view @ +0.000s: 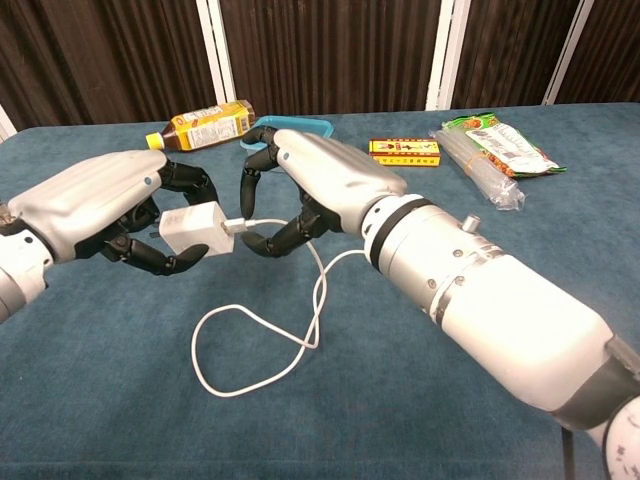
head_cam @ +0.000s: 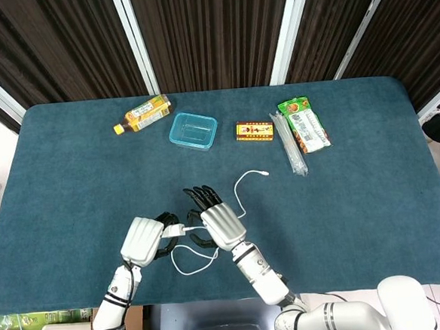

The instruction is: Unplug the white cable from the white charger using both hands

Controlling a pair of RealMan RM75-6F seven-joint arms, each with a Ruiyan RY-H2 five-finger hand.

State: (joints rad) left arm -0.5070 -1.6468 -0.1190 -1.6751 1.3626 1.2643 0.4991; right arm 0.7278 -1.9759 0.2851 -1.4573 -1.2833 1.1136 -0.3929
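Note:
My left hand [view: 105,205] [head_cam: 144,240] grips the white charger [view: 192,228] [head_cam: 175,230] above the table's near edge. The white cable [view: 262,345] [head_cam: 244,182] is plugged into the charger's right side, loops on the cloth below and trails off to its far end. My right hand [view: 305,185] [head_cam: 218,221] sits right beside the plug, fingers spread and curved around the cable just off the charger. They do not visibly clamp it.
At the back of the blue table [head_cam: 373,192] lie an orange drink bottle [head_cam: 143,114], a clear blue-rimmed container [head_cam: 193,131], a red-yellow box [head_cam: 255,131], a bundle of clear straws [head_cam: 289,152] and a green snack packet [head_cam: 305,125].

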